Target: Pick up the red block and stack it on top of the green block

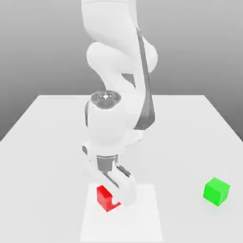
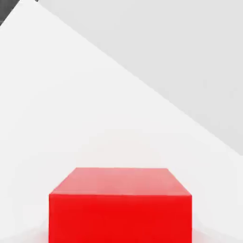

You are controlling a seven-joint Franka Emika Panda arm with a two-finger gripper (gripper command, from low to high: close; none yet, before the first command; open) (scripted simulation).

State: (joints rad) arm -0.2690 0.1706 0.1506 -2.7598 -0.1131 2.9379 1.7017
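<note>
The red block (image 1: 104, 195) rests on the white table (image 1: 47, 142) near its front edge, left of centre in the exterior view. My gripper (image 1: 114, 201) is down at the block, shut on it, and one white finger (image 1: 126, 190) covers the block's right side. In the hand view the red block (image 2: 121, 204) is very close, with its top and front faces showing. The green block (image 1: 216, 191) sits on the table far off to the exterior view's right, apart from the gripper.
The arm's white base and links (image 1: 118, 123) rise behind the red block at the table's middle. A slightly brighter rectangular patch (image 1: 137, 223) lies on the table under the block. Open table surface runs between the two blocks.
</note>
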